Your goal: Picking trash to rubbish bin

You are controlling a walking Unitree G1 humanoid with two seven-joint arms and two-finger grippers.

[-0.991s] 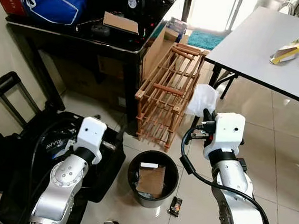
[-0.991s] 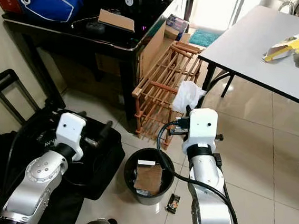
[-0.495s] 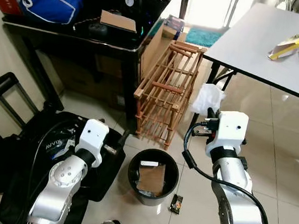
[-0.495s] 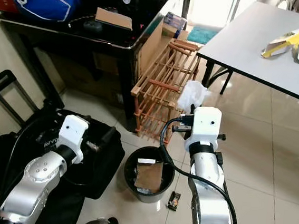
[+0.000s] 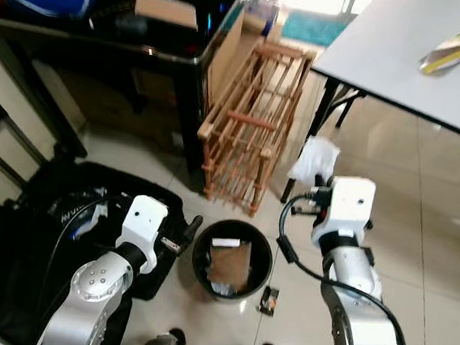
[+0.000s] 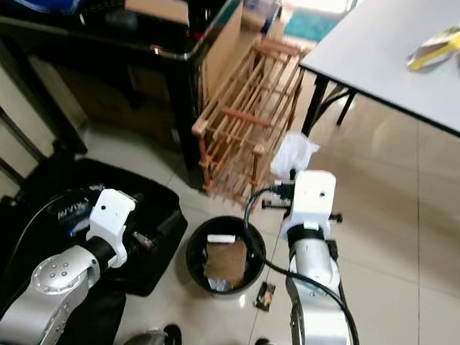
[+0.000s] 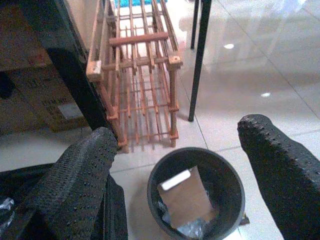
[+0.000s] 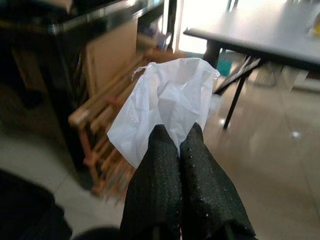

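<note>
The right claw (image 8: 174, 137) is pinched tight on one white plastic bag (image 8: 165, 100), held up beside the wooden rack (image 5: 251, 126), at about 1 o'clock from the single black bin (image 5: 232, 258). This looks like the carry step; next the bag must travel over the bin's mouth before letting go. The left claw (image 7: 180, 165) hangs spread wide, empty. One small wrapper (image 5: 268, 300) lies on the floor just beside the bin.

Glossy tiled floor (image 5: 441, 266), grey table (image 5: 388, 57), wooden rack (image 5: 246, 133)
</note>
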